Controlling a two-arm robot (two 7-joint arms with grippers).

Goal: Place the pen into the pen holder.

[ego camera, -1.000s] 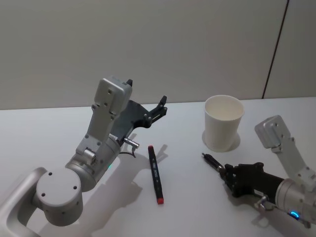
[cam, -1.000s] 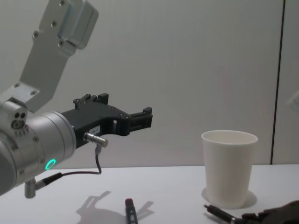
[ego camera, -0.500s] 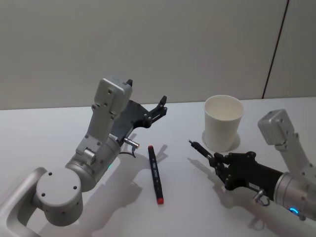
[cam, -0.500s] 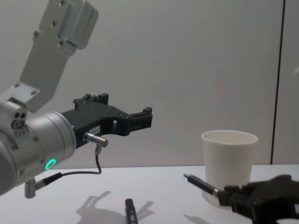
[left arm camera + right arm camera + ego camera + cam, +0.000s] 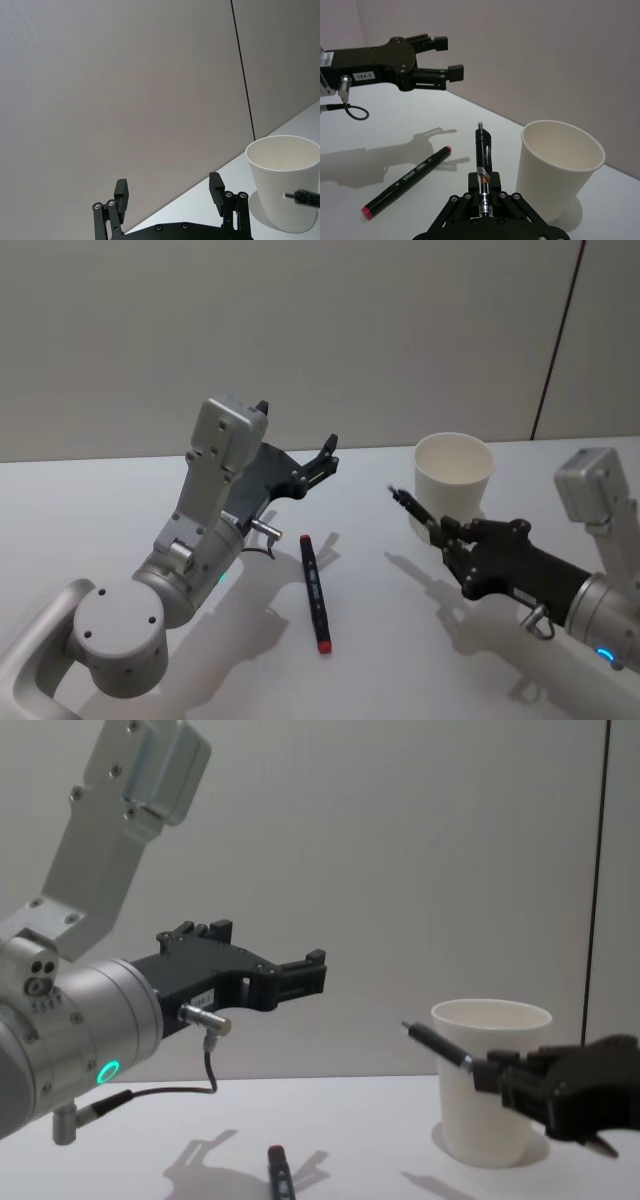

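My right gripper (image 5: 452, 537) is shut on the writing end of a slim black pen (image 5: 414, 509), holding it in the air, clicker end slanting up and to the left. The pen (image 5: 483, 152) hangs just left of the pen holder (image 5: 453, 483), a white paper cup standing upright and empty. From the chest view the pen (image 5: 438, 1048) is about level with the pen holder's (image 5: 458, 1125) rim, beside it and outside it. My left gripper (image 5: 297, 424) stays raised above the table at left, open and empty.
A black marker with red ends (image 5: 315, 591) lies on the white table between the two arms, below my left gripper (image 5: 448, 57). The marker (image 5: 405, 182) is well left of the cup (image 5: 560, 172). A plain wall stands behind the table.
My right gripper has lifted the pen off the table and carried it up and back, to beside the cup's rim. The left arm and the marker have not moved.
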